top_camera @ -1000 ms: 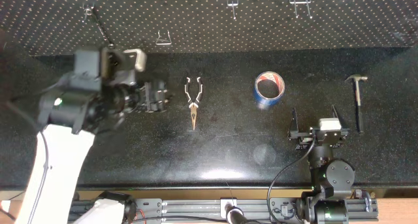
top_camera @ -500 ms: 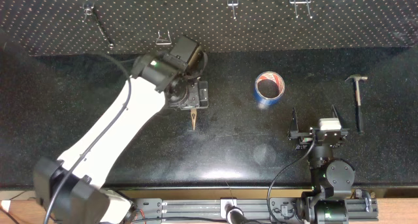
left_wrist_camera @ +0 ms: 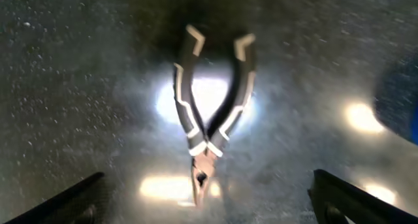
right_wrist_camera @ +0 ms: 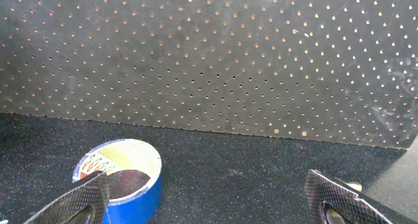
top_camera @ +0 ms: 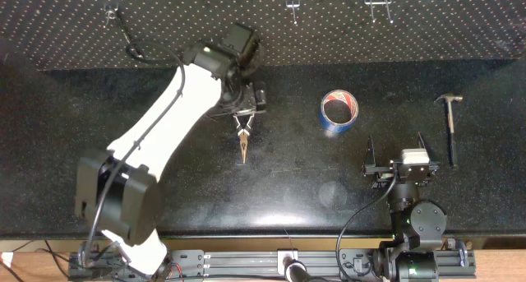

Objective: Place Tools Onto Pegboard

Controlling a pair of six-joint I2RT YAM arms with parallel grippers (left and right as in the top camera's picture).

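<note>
Black-and-grey pliers (top_camera: 243, 138) (left_wrist_camera: 212, 113) lie flat on the dark table, nose pointing to the front edge. My left gripper (top_camera: 244, 108) (left_wrist_camera: 208, 201) hangs open just above their handles, one finger (left_wrist_camera: 72, 204) on each side of the tool. A roll of blue tape (top_camera: 339, 112) (right_wrist_camera: 121, 178) lies mid-right, and a hammer (top_camera: 449, 126) lies at the far right. My right gripper (top_camera: 396, 163) (right_wrist_camera: 209, 208) rests open near the front, to the right of the tape, holding nothing. A wrench (top_camera: 125, 33) hangs on the pegboard (top_camera: 329, 35) at the upper left.
Bare hooks (top_camera: 293, 9) (top_camera: 378, 9) stick out of the pegboard at upper right, and a wire hook (top_camera: 205, 48) sits near its lower edge beside the left arm. Open table lies between the pliers and the tape.
The left arm has swung from the table's left side to over the pliers, then shifted slightly toward the pegboard. The right arm, tape and hammer have not moved.
</note>
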